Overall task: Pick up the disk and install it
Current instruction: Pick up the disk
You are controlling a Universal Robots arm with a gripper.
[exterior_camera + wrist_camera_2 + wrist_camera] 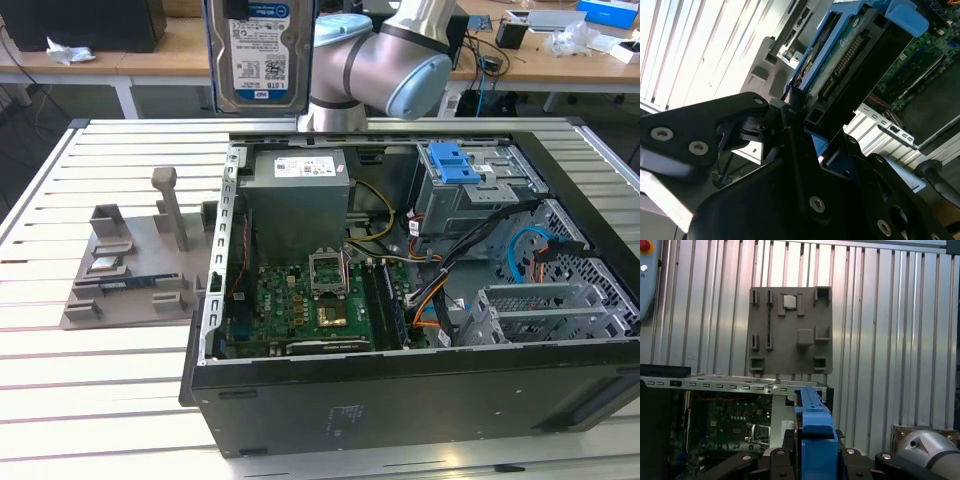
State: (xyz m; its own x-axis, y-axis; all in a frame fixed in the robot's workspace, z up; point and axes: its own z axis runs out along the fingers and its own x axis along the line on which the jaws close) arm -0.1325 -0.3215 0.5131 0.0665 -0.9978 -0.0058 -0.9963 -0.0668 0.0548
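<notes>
At the top centre of the exterior view, the arm (375, 55) is being seen as thick, rounded silver-grey segments, with one joint being closed off by a pale blue-grey round cap (420, 88). In the second wrist view, the gripper (790, 117) is being shown as matte black angular plates, which are being fastened by silver round-headed screws (699, 147). In the first wrist view, a rounded silver joint housing (925, 450) is being caught beside similar black screwed plates (725, 470).
</notes>
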